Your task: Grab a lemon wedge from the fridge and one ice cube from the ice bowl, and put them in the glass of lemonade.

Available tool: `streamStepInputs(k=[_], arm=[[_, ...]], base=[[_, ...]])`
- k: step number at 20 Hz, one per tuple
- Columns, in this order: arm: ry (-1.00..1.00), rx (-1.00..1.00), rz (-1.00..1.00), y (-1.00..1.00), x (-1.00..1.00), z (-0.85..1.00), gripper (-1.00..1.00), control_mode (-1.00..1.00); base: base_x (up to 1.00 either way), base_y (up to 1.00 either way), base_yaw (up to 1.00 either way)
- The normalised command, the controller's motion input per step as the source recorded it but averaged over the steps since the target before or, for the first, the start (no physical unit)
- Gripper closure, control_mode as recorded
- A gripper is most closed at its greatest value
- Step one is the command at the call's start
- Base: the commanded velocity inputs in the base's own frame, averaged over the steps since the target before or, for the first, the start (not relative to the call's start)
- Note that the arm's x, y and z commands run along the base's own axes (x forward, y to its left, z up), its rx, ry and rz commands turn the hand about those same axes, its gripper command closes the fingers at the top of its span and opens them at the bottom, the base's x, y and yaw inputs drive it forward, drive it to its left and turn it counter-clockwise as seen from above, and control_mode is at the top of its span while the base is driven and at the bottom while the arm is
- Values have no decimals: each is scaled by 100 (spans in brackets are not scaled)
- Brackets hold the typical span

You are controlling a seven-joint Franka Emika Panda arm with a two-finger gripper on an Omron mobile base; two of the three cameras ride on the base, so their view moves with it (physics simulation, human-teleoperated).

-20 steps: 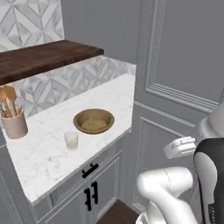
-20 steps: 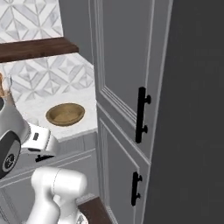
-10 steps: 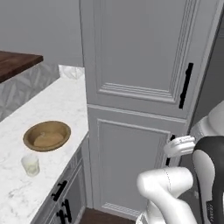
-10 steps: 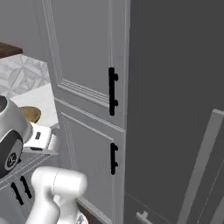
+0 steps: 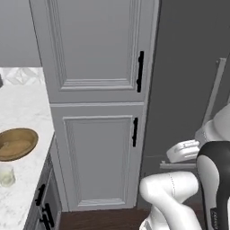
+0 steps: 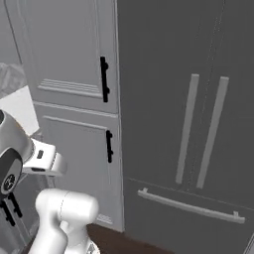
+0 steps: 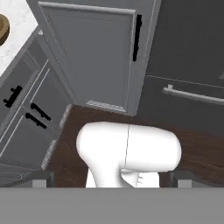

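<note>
The tall dark grey fridge (image 6: 198,99) stands closed beside light grey panelled cabinets (image 5: 94,134) — the gripper (image 7: 112,180) fingers released, grasping nothing; round tan wooden ice bowl (image 5: 15,143) near the clear lemonade glass (image 5: 6,175).

The dark fridge (image 6: 198,99) stands shut; the wooden ice bowl (image 5: 15,143) sits beside the glass of lemonade (image 5: 6,174).

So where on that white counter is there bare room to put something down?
The marble counter lies bare from the ice bowl back toward the tall grey cabinet. It is tighter at the near edge, where the glass of lemonade stands just in front of the bowl.
</note>
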Motion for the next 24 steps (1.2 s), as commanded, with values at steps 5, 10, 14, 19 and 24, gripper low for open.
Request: streamStepInputs(k=[5,10,14,19,24], arm=[[0,0,0,0,0,0,-100,100],[0,0,0,0,0,0,-100,100],[0,0,0,0,0,0,-100,100],[0,0,0,0,0,0,-100,100],[0,0,0,0,0,0,-100,100]], base=[[8,-43,-58],[27,-100,-29],[-31,-41,-10],[-30,-9,0],[-7,-16,7]])
